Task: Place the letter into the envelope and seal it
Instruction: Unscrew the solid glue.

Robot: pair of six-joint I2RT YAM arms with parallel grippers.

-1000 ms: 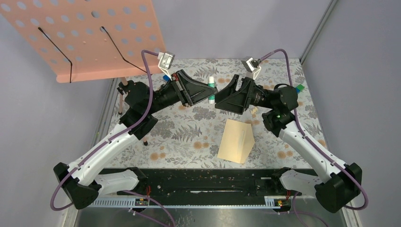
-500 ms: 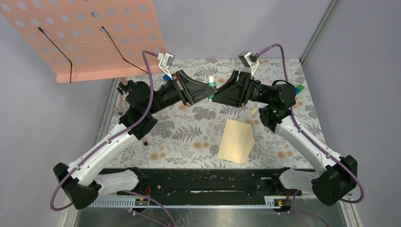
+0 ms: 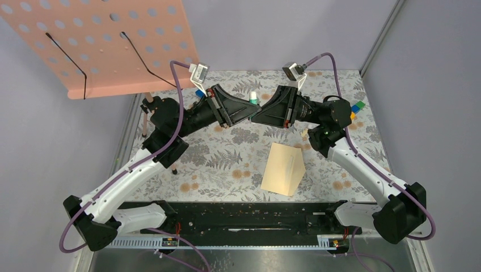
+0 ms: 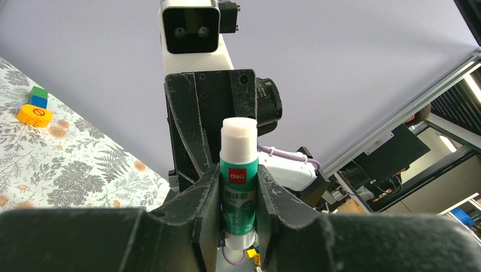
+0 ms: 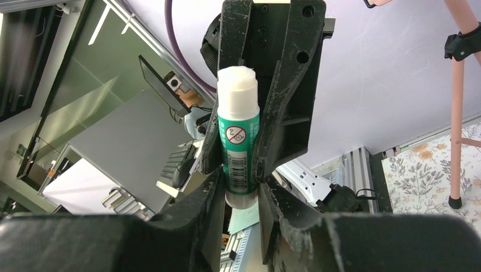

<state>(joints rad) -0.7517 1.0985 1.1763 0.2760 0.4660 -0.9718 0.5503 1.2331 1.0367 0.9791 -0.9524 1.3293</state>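
A green and white glue stick point(image 3: 253, 97) is held upright in the air above the back of the table, its white top uppermost. My left gripper point(image 3: 248, 111) is shut on its green body point(image 4: 239, 187). My right gripper point(image 3: 254, 115) faces the left one, its jaws closed against the stick's lower end point(image 5: 239, 170). The tan envelope point(image 3: 283, 169) lies on the flowered table point(image 3: 227, 164) in front of both grippers, apart from them, with a fold line across it. The letter is hidden.
A pink perforated board point(image 3: 102, 45) on a thin pink stand point(image 5: 456, 113) overhangs the back left. Small coloured blocks point(image 3: 356, 107) sit at the back right, with a yellow token point(image 4: 34, 115) beside them. The black rail point(image 3: 244, 218) runs along the near edge.
My right gripper has moved left up to the glue stick and closed its jaws from wide open onto the stick's lower end. The left gripper and the envelope have stayed put.
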